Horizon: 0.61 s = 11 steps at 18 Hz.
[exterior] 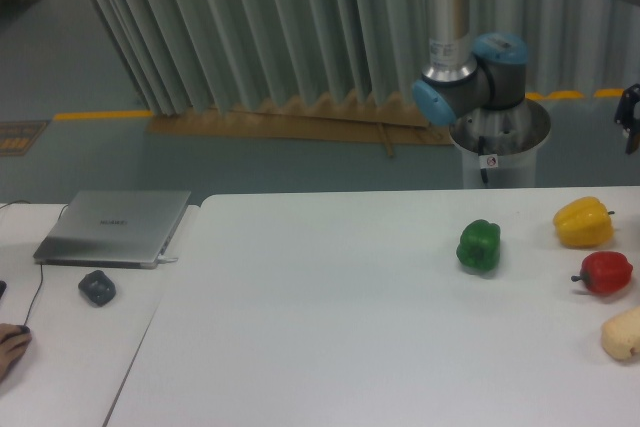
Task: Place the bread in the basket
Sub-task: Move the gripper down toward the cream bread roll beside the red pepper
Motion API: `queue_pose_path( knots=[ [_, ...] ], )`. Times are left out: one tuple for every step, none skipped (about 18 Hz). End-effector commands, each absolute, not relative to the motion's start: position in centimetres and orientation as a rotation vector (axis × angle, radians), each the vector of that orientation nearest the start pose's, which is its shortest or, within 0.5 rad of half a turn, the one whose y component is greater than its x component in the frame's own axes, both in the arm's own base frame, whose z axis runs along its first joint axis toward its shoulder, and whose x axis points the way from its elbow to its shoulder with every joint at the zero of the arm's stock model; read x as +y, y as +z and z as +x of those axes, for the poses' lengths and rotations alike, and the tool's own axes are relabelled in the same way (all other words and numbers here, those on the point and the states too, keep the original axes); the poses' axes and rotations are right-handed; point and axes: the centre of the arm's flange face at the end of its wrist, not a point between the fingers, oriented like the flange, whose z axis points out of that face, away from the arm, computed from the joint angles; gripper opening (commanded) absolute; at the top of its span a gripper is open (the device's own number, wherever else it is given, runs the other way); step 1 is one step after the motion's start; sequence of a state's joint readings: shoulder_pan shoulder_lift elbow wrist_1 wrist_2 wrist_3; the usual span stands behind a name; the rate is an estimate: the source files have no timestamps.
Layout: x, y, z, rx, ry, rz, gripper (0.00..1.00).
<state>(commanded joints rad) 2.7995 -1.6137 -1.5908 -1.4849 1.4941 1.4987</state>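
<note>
- Bread (622, 334): pale cream lump at the near right of the white table (330, 327), cut off by the right frame edge. Only its left part shows, so long axis and heading cannot be read; the visible part is rounded and sits flat on the table.
- Hand (10, 347): fingertips of a person at the far left edge, on the grey side table (70, 367), next to a dark cable.
- Grey mouse (97, 288): dark, rounded, on the side table just in front of the laptop.
- Red pepper (606, 272): on the white table just behind the bread, apart from it, stem pointing left.
- Green pepper (479, 245): upright, left of the red and yellow ones, well apart from the bread.
- Laptop (115, 227): silver, lid closed, at the back of the side table, close to the seam with the white table.
- Yellow pepper (584, 223): behind the red pepper, near the right rear of the white table.
- Arm base (498, 147): metal pedestal behind the table's far edge, with a grey and blue joint and an upright link above it.
- Gripper (630, 119): only a dark sliver shows at the right frame edge, above the peppers and clear of the table; cannot tell whether the claw is apart or together.
- Curtain (260, 27): pleated grey, along the back, standing on the floor.
</note>
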Motion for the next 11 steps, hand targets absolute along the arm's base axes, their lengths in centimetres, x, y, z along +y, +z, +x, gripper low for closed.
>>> queue_pose_path(
  knots=[
    [30.4,46.6,-43.4,0.409,0.01,-3.033,1.0],
    [30.4,46.5,-43.4,0.399,0.006,-3.033,1.0],
    [30.8,46.6,-43.1,0.408,0.008,-3.031,1.0],
    [30.8,46.5,-43.0,0.411,0.006,-3.031,1.0],
    [31.1,46.5,-42.8,0.422,0.004,-3.032,1.0],
    [31.7,46.4,-42.3,0.444,0.002,-3.035,1.0],
    [32.1,46.1,-41.8,0.46,-0.012,-3.035,1.0],
    [32.5,45.4,-41.0,0.48,-0.032,-3.031,1.0],
    [33.1,45.4,-40.4,0.496,-0.032,-3.026,1.0],
    [33.7,45.0,-39.9,0.492,-0.039,-3.031,1.0],
    [33.8,44.6,-39.7,0.479,-0.035,-3.034,1.0]
  ],
)
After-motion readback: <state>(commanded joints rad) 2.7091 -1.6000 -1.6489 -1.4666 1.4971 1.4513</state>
